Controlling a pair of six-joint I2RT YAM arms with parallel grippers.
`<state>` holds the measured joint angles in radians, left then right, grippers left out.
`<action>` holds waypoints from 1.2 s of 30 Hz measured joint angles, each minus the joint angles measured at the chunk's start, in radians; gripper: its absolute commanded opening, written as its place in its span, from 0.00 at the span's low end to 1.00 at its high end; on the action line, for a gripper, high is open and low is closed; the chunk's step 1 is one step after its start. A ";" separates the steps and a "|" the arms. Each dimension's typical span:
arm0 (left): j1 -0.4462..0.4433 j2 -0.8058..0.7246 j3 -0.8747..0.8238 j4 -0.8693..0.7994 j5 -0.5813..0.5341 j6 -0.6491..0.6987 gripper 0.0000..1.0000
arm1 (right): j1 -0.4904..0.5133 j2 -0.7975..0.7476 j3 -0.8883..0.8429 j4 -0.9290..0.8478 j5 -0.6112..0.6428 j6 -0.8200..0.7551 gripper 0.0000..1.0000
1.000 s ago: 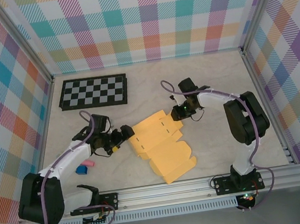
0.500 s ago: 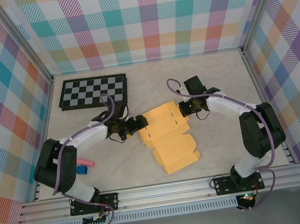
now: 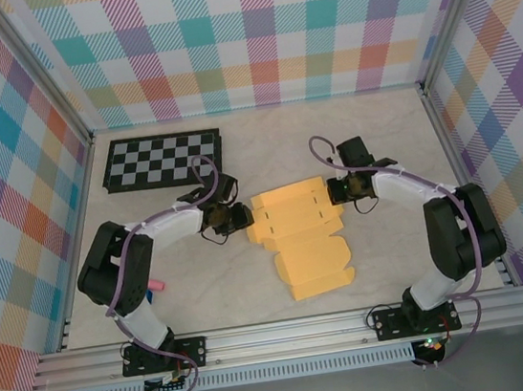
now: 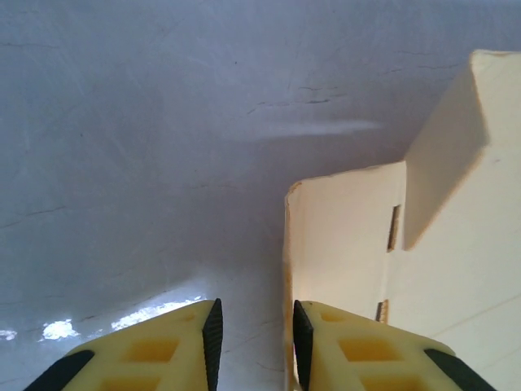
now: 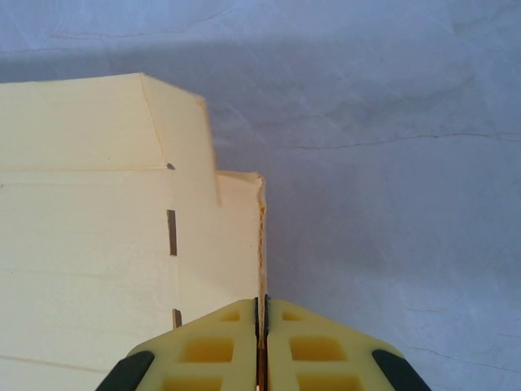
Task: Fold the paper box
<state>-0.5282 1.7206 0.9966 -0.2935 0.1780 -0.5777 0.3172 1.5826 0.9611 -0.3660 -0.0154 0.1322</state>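
Yellow-orange thin card forms the paper box (image 3: 302,243), shown as a flat die-cut sheet, not yet closed into a box, lying on the pale table (image 3: 379,132) near its middle, between the two grippers and to the near right of a black-and-white checkerboard (image 3: 162,160). Its far part is a broad panel with short slits and flaps creased partly upward along its left and right ends. Its near part is a narrower panel with rounded tabs that angles toward the near right. In the left wrist view the paper box (image 4: 342,244) shows a raised flap with a sharp fold and two small slots beside it. In the right wrist view the paper box (image 5: 81,228) shows a similar upturned flap and a row of slots. The left arm bends out to the left and brings its forearm rightward, setting the left gripper (image 3: 242,219) at the sheet's far left edge. Seen from its wrist, the left gripper (image 4: 254,342) has its jaws parted with bare table between them, and the card's edge stands just inside, against one of the fingers (image 4: 326,346). The right arm rises from its base, elbows out to the right and reaches leftward to the sheet's far right corner, where the right gripper (image 3: 331,191) meets it. From its wrist, the right gripper (image 5: 262,326) is pinched tight on the card's thin edge. A small pink object (image 3: 156,286) lies at near left, well apart from the sheet.
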 measured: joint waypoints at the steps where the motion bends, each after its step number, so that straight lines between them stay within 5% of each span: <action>1: 0.000 0.002 0.000 -0.003 -0.006 0.003 0.30 | -0.002 -0.005 -0.002 0.004 0.000 0.003 0.13; 11: -0.005 0.018 0.016 -0.014 0.011 0.048 0.02 | -0.003 -0.046 -0.025 0.000 -0.010 0.037 0.38; 19: -0.006 -0.038 0.016 -0.018 0.000 0.007 0.00 | 0.015 -0.235 0.037 -0.161 -0.042 0.104 0.40; 28: -0.006 -0.063 -0.001 0.002 0.002 -0.074 0.00 | 0.359 -0.234 0.025 -0.145 -0.132 0.285 0.44; 36: -0.007 -0.063 -0.020 0.050 0.011 -0.115 0.00 | 0.501 -0.018 0.016 -0.072 -0.131 0.324 0.57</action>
<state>-0.5350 1.6577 0.9768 -0.2436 0.1890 -0.6926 0.8185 1.5642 0.9771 -0.4377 -0.1467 0.4564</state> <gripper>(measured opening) 0.042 0.533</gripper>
